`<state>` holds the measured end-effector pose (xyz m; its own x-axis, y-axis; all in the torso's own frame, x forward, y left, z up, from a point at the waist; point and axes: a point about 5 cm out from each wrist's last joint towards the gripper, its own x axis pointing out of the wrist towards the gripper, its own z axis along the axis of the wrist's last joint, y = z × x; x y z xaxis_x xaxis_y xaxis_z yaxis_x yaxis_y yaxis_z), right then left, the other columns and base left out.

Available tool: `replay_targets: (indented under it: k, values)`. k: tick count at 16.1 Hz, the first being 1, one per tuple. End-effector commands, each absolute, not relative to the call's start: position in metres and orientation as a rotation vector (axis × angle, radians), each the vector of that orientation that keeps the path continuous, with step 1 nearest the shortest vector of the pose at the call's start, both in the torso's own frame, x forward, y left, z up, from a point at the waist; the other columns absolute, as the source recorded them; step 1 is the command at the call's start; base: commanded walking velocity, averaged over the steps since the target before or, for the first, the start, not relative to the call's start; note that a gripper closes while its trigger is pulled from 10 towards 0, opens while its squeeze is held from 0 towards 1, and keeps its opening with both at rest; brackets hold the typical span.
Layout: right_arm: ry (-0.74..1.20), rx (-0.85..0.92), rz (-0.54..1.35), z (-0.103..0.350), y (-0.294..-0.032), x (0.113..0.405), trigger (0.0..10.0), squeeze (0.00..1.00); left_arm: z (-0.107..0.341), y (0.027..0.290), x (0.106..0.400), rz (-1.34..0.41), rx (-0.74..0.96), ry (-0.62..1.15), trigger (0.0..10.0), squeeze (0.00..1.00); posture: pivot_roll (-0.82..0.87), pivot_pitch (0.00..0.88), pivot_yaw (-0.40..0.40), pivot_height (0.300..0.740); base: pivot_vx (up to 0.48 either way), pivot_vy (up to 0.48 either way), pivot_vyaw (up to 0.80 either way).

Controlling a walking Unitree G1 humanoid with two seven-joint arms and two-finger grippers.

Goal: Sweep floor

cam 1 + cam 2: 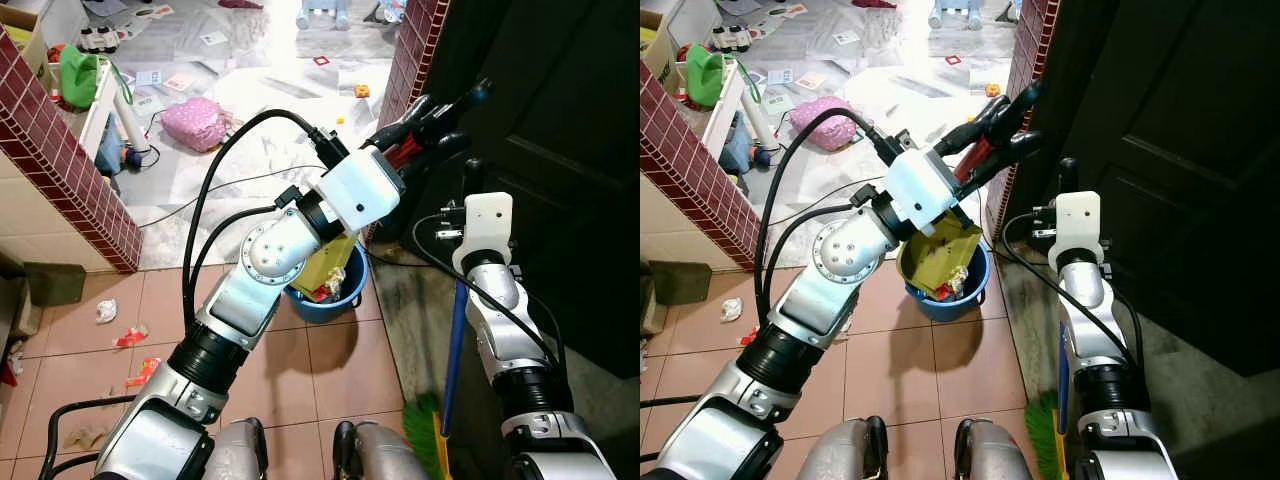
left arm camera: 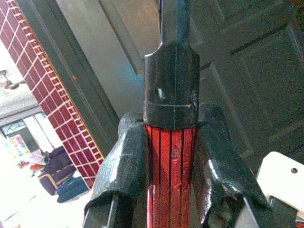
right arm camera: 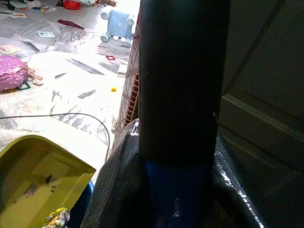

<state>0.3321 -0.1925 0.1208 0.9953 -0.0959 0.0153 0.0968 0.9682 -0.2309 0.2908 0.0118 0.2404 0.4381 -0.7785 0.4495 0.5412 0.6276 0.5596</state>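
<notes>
- Close to my feet on the right, the green bristles of my broom [image 1: 425, 432] rest on the floor [image 1: 330, 370].
- My right gripper [image 3: 178, 190] is closed tight around the broom's blue and black stick and holds it standing up, near the dark door [image 1: 560, 150].
- On the left, near me, bits of rubbish lie on the tiles: a white scrap [image 1: 106, 311] and red wrappers [image 1: 132, 336]. These are not swept up yet.
- A little farther, in the middle, stands the blue bucket [image 1: 345, 295]. It has rubbish in it.
- The yellow-green dustpan [image 1: 940, 255] is tipped over the bucket, with its lip down inside. A shiny wrapper [image 3: 57, 217] and some crumbs sit on the pan.
- My left gripper [image 2: 172, 156] is closed tight on the dustpan's red and black handle, up high past the bucket.
- I think I am tipping the pan out. If I tilt it too fast or off to one side, the rubbish could miss the bucket and land back on the floor.
- The pan could also bump the bucket's edge and knock it over.
- My black cables [image 1: 215, 190] hang close to the pan and might catch on it.
- The broom could slip or lean into the door if my grip gets loose.
- Far away, the bright room has toys and papers all over its floor, like a pink bag [image 1: 195, 122].
</notes>
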Motion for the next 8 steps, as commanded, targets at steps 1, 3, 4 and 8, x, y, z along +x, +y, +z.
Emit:
replay_targets:
  k: [1, 3, 4, 8]
  values:
    - [-0.05, -0.235, -0.104, 0.13, -0.193, 0.335, 10.0, 0.0, 0.258, 0.014, 0.286, -0.812, 0.375, -0.835, 10.0, 0.0, -0.05, 0.154, -0.008, 0.74, 0.0, 0.0, 0.0]
    - [-0.051, -0.234, -0.102, 0.13, -0.192, 0.335, 10.0, 0.0, 0.279, 0.03, 0.293, -0.663, 0.368, -0.909, 10.0, 0.0, -0.05, 0.154, -0.008, 0.74, 0.0, 0.0, 0.0]
    - [-0.052, -0.234, -0.101, 0.13, -0.192, 0.335, 10.0, 0.0, 0.284, 0.033, 0.295, -0.634, 0.365, -0.921, 10.0, 0.0, -0.05, 0.154, -0.008, 0.74, 0.0, 0.0, 0.0]
    - [-0.056, -0.236, -0.1, 0.13, -0.191, 0.336, 10.0, 0.0, 0.306, 0.05, 0.3, -0.502, 0.374, -0.986, 10.0, 0.0, -0.05, 0.149, -0.009, 0.74, 0.0, 0.0, 0.0]
